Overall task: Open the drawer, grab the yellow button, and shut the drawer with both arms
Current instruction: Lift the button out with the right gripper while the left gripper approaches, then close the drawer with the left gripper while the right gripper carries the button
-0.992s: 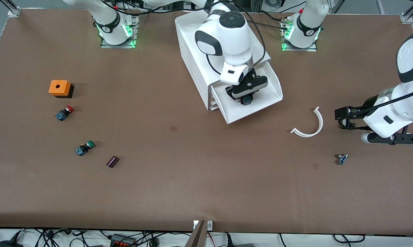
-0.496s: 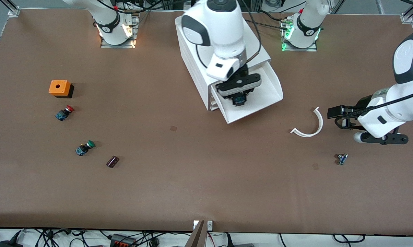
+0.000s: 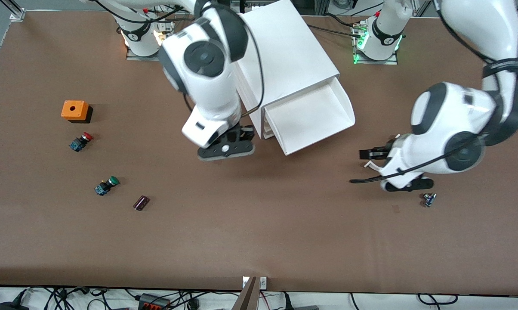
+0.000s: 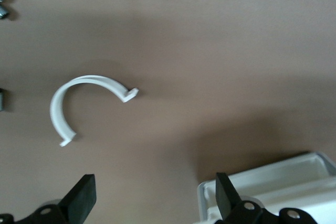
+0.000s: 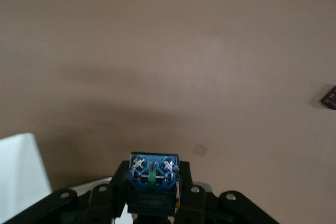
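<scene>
Drawer [image 3: 310, 118], the topmost tray of the white cabinet [image 3: 285, 56], stands pulled out and bare inside. Beside the cabinet, toward the right arm's end of the table, the right gripper [image 5: 153, 195] hangs over bare tabletop with its jaws clamped on the button [image 5: 153, 179], whose blue body shows between the fingers. Toward the left arm's end from the cabinet, the left gripper [image 4: 155, 200] hovers over the table near a white curved strip [image 4: 79, 103], jaws wide apart and holding nothing.

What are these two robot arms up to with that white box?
The right arm's tool is shut on a small button, held over bare table beside the white cabinet. The top drawer stands pulled out and looks empty. The left arm's tool hangs open over the table near a curved white piece.
</scene>
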Tool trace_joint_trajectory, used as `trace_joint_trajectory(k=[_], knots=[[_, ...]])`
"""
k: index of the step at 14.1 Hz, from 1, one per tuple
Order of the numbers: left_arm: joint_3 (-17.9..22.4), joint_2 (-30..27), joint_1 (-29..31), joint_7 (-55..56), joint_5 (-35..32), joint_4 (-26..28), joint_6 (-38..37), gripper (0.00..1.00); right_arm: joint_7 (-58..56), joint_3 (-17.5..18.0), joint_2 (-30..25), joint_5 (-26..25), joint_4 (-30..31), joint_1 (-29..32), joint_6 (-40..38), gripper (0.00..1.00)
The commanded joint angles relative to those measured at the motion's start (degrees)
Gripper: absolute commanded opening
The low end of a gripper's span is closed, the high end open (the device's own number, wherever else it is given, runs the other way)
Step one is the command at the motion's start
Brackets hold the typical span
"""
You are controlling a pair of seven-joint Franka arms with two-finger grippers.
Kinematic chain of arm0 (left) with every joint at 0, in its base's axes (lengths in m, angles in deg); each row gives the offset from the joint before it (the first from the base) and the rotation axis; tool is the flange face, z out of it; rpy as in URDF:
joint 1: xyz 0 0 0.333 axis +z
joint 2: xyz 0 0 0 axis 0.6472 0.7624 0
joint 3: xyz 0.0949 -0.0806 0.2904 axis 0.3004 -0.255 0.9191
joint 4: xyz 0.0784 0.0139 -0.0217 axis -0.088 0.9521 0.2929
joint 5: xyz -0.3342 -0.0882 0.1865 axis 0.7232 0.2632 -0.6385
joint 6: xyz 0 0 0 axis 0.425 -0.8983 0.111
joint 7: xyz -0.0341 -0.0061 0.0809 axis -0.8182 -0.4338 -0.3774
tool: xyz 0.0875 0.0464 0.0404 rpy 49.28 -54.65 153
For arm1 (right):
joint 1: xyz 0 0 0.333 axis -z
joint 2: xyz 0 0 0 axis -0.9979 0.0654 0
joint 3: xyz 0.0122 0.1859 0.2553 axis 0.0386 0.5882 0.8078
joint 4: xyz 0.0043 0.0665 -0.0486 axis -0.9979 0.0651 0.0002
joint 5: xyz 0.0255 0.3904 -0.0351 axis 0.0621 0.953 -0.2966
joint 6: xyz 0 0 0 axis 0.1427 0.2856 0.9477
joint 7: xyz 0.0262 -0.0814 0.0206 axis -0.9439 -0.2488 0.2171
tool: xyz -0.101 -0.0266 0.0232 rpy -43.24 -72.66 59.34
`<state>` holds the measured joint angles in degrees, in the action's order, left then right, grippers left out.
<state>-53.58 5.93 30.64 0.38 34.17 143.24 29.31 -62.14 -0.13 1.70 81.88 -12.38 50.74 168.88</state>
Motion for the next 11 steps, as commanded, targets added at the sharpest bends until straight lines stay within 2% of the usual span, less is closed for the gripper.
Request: trace_joint_trajectory(k=[1, 4, 6, 8, 11], knots=[[0.2, -1.8, -1.3, 5.03, 0.36, 4.0, 4.97, 1.0, -7.48, 0.9, -4.15, 2.87, 8.47, 5.61, -0.05, 0.0], [-0.59, -3.64, -3.67, 9.95, 0.53, 9.08, 9.53, 1.0, -13.55, 0.9, -4.77, 2.96, 13.57, 11.59, -0.32, 0.0], [-3.39, -5.75, -3.85, 13.82, 0.62, 14.0, 14.55, 1.0, -17.6, 0.9, -4.86, 2.96, 16.91, 14.93, 0.03, 0.0], [-4.8, -6.63, -3.94, 16.03, 0.62, 16.13, 15.8, 1.0, -20.95, 0.98, -4.86, 3.05, 19.55, 17.04, 0.91, 0.0], [-7.88, -7.25, -3.94, 20.59, 0.62, 17.28, 15.89, 1.0, -22.79, 0.9, -4.6, 7.6, 24.2, 18.72, 4.59, 0.0]])
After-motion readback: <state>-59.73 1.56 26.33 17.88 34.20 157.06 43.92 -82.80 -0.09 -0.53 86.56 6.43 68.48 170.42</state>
